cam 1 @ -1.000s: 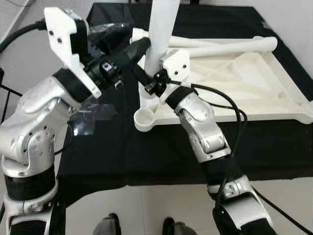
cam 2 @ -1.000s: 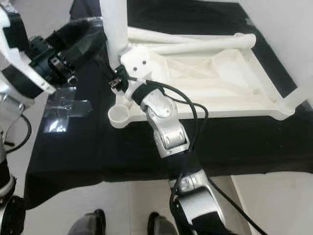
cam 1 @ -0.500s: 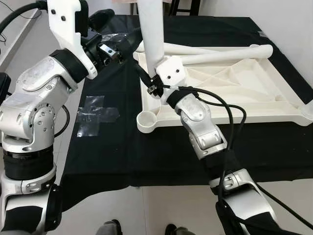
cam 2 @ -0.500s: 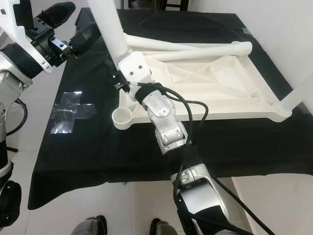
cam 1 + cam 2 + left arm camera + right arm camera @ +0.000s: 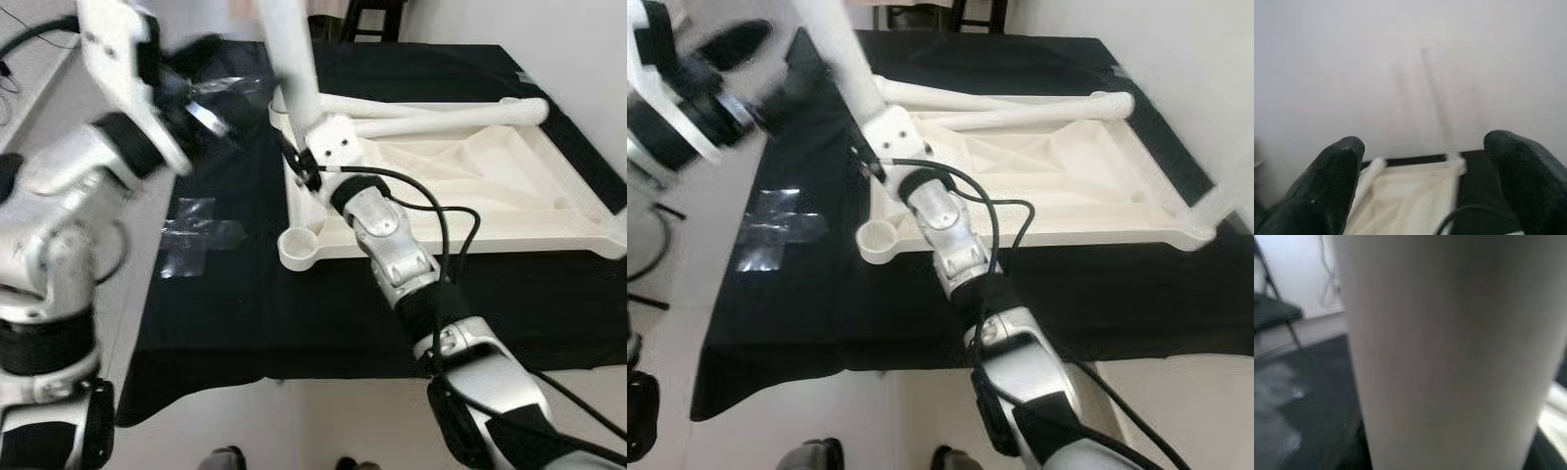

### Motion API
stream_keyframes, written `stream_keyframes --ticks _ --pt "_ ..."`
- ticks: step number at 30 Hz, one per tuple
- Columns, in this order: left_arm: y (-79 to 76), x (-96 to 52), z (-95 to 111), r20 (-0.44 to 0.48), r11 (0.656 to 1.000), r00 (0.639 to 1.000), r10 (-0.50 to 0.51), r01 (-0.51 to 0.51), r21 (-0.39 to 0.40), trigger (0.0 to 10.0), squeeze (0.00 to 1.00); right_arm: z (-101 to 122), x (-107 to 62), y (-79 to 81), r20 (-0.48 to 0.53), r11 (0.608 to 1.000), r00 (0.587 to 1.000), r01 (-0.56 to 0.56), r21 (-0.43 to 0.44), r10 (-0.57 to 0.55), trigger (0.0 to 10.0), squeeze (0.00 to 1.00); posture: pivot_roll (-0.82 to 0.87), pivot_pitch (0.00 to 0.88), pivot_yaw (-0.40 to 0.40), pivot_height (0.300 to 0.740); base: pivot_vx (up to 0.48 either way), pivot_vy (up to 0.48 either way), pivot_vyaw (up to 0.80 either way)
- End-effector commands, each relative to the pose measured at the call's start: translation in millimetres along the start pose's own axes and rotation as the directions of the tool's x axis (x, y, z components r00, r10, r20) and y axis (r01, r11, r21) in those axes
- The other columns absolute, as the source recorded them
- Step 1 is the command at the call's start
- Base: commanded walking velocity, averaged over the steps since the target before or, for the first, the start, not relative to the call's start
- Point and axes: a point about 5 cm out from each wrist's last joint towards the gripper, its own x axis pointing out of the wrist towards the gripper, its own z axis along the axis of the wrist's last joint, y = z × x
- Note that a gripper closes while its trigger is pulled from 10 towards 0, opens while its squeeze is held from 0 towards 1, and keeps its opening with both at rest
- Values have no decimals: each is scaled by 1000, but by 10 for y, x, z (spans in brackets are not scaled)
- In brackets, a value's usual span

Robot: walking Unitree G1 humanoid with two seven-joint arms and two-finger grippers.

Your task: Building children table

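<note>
Behind motion blur, left claw [image 5: 211, 117].

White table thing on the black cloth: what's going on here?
The robot is putting together a children's table. The white tabletop lies upside down on a black cloth. The right tool is at the base of an upright white leg, holding it in the air. The left tool is open and raised to the left of that leg, motion-blurred. Two loose legs lie along the far edge, and the near-left socket is unfilled.
</note>
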Motion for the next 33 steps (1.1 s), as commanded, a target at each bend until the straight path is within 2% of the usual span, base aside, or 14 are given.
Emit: stream_keyframes --ticks 1,4,7,9,15,18,20,22,25,29,31,33 --pt "79 -142 24 -46 998 998 35 -33 58 10000 0 -59 -21 -86 -26 995 999 28 91 -26 10000 0 123 126 -54 740 0 0 0" --pt "144 -202 23 -74 993 994 76 -69 92 10000 0 -48 -22 -84 -18 995 1000 27 98 -25 10000 0 123 126 -54 740 0 0 0" --pt "287 -249 48 -76 979 985 156 -144 145 10000 0 -24 -21 -10 5 1000 1000 0 20 0 10000 0 124 129 -53 740 0 0 0" --pt "366 -232 109 -36 964 979 201 -191 187 10000 0 -25 -14 68 10 999 1000 -21 39 21 10000 0 123 127 -52 740 0 0 0" --pt "385 -217 154 13 959 978 210 -209 191 10000 0 -34 -2 99 5 996 1000 -21 91 20 10000 0 122 128 -50 740 0 0 0" --pt "420 -238 157 62 949 966 251 -258 179 10000 0 28 4 38 33 977 999 -8 213 2 10000 0 114 130 -47 740 0 0 0" --pt "430 -242 155 71 947 963 260 -268 178 10000 0 37 3 25 36 970 999 -6 243 -3 10000 0 114 130 -47 740 0 0 0" --pt "457 -262 160 105 944 955 278 -292 156 10000 0 45 -3 -52 38 937 998 36 346 -52 10000 0 111 128 -46 740 0 0 0" --pt "488 -292 171 132 939 946 296 -313 140 10000 0 82 -14 -114 66 909 994 55 413 -90 10000 0 112 128 -45 740 0 0 0" --pt "515 -323 178 135 935 942 308 -326 141 10000 0 140 -24 -112 115 921 990 34 388 -85 10000 0 111 126 -46 740 0 0 0" --pt "556 -359 191 157 930 932 327 -347 119 10000 0 243 -52 -4 210 948 977 -30 318 -40 10000 0 112 127 -42 740 0 0 0" --pt "561 -362 195 166 930 929 330 -350 110 10000 0 262 -60 27 227 949 974 -44 313 -29 10000 0 112 127 -42 740 0 0 0"
